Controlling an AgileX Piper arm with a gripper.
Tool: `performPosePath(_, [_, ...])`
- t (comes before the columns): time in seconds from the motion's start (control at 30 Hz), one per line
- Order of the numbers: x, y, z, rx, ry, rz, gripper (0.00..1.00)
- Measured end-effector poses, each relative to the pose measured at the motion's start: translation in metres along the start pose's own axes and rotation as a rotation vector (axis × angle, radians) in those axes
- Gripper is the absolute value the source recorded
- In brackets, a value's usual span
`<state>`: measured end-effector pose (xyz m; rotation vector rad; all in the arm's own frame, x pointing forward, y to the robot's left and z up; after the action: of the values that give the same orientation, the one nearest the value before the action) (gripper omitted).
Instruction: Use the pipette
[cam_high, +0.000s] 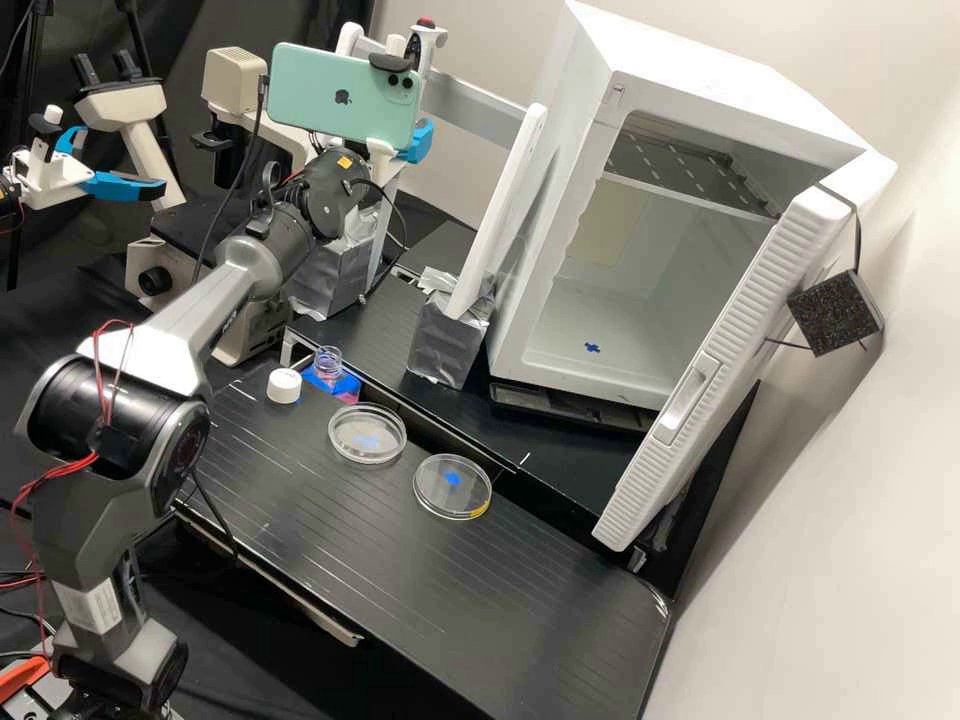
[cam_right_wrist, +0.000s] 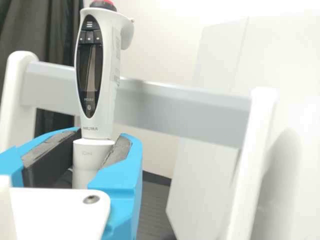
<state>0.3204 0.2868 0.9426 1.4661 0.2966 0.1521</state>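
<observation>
High view first: we find the arm reaching over the bench (cam_high: 400, 560) to the gripper (cam_high: 416, 142), partly hidden behind a mint-green phone (cam_high: 330, 95). Just above the blue fingers we see the upper part of the pipette (cam_high: 424, 48) with its red button. It is upright at the white stand (cam_high: 500, 215), whose posts and grey crossbar rise close by; one post is set in a silver-taped base (cam_high: 447, 340). Nearer on the bench we have a white cap (cam_high: 284, 387) beside an open, clear bottle (cam_high: 328, 368) with blue tape and something pink low down. Two clear round dishes, one (cam_high: 367, 436) nearer the bottle and another (cam_high: 452, 488) with yellow at its rim, lie a little apart. Beyond them, the white incubator (cam_high: 600, 350) stands with its ribbed door (cam_high: 715, 380) wide open.

Wrist view: we see the gripper pinching the pipette, its fingers set apart by about the width of the pale lower sleeve, a padded face on either side. The handle, with its dark display, stands nearly upright above the fingertips. Right behind it runs the crossbar (cam_right_wrist: 185, 111), joining two white posts, so the stand crowds the pipette from that side.
</observation>
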Motion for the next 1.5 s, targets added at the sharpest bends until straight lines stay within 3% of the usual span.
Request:
performPosePath(0.13, [0.001, 0.001, 0.001, -0.001, -0.006, 0.004, 0.0])
performPosePath(0.27, [0.004, -0.003, 0.004, 0.049, -0.025, -0.018, 0.0])
performPosePath(0.4, [0.007, -0.01, 0.006, 0.065, -0.05, -0.082, 0.0])
performPosePath(0.53, [0.012, -0.017, 0.003, 0.097, -0.002, -0.142, 0.0])
performPosePath(0.7, [0.014, -0.019, 0.001, 0.081, 0.018, -0.151, 0.0])
performPosePath(1.5, [0.015, -0.007, 0.014, 0.11, 0.011, -0.114, 0.0])
